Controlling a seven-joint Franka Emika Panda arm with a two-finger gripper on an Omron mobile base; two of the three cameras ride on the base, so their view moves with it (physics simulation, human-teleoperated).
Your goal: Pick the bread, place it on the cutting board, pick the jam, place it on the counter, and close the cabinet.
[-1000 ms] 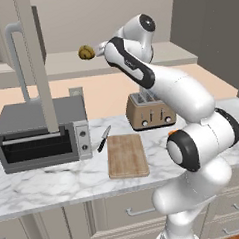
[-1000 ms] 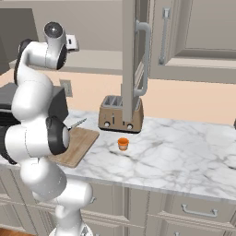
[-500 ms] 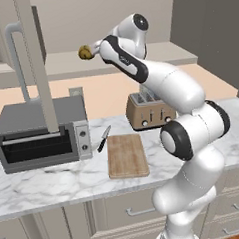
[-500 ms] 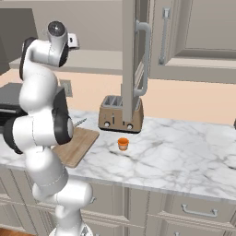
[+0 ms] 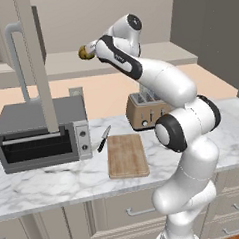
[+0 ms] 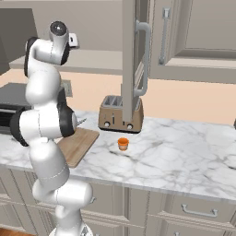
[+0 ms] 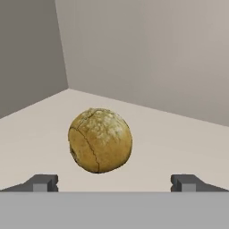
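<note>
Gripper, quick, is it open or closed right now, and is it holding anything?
Gripper: open, holding nothing; its fingertips sit wide apart just short of the bread, which rests on the cabinet shelf.

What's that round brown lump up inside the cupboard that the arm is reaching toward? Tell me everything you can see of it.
It is the bread, a small round roll with a golden-brown, lumpy crust, paler floury patches and a dark crack running down its left side. It sits whole on the pale shelf floor inside the open cabinet, near a back corner. The gripper is open, its two dark fingertips spread wide on either side just short of the roll, not touching it. In the left base view the roll peeks out beside the hand.
</note>
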